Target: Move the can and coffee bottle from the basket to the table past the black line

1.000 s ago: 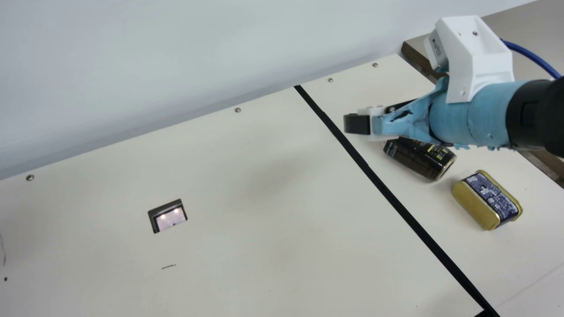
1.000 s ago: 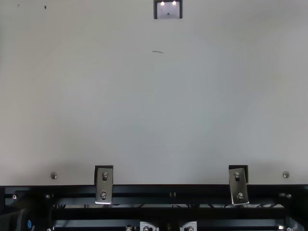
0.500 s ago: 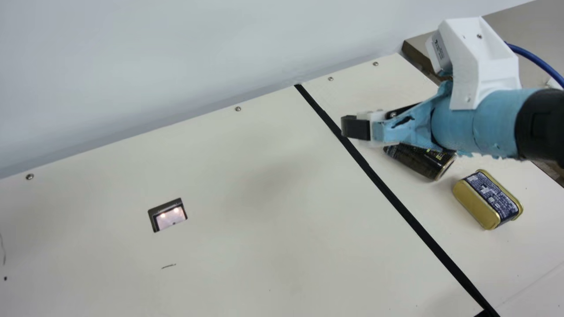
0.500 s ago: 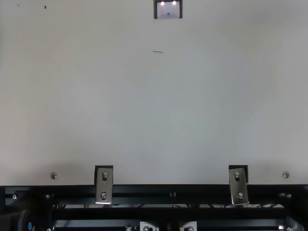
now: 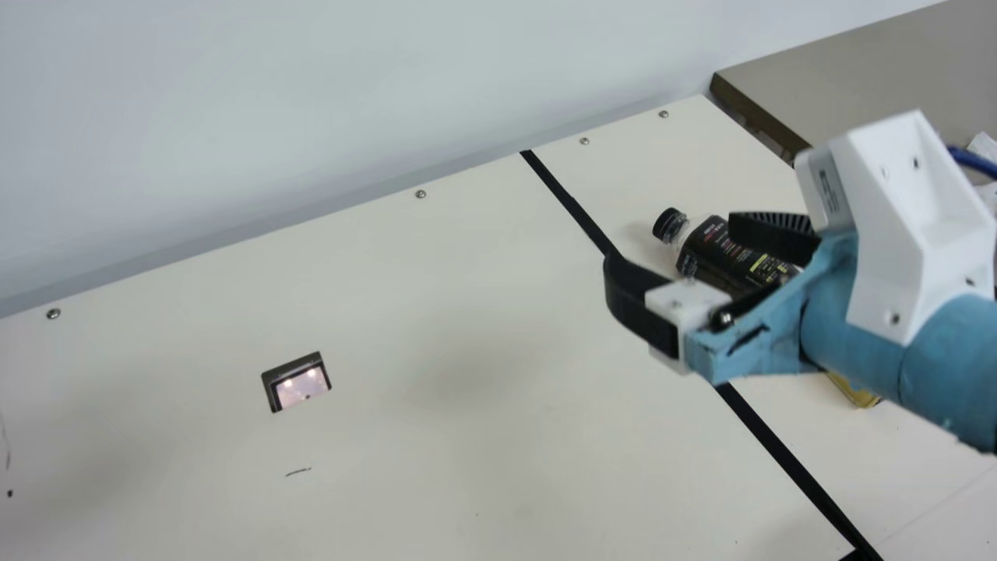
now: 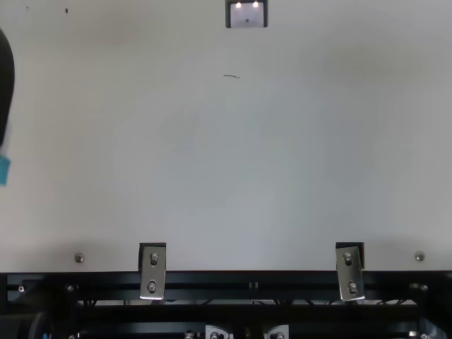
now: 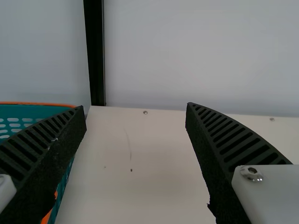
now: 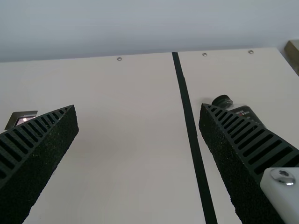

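Past the black line (image 5: 576, 210), on the table's (image 5: 467, 257) right-hand strip in the main view, both task things are down. The coffee bottle (image 5: 705, 241) lies on its side, black cap angled toward the line; the can (image 5: 855, 393) is partly hidden behind the right arm (image 5: 919, 382) – gold edge visible. Right gripper (image 5: 672, 245): jaws wide apart, seen in front of the line and bottle; its wrist view has the line running between the two fingers. Left gripper pokes in at the top view's left edge (image 6: 6, 92); per its wrist view, jaws also well apart, table and wall between them. Basket (image 7: 32, 112), teal with orange rim, sits beside it there, partly behind one finger.
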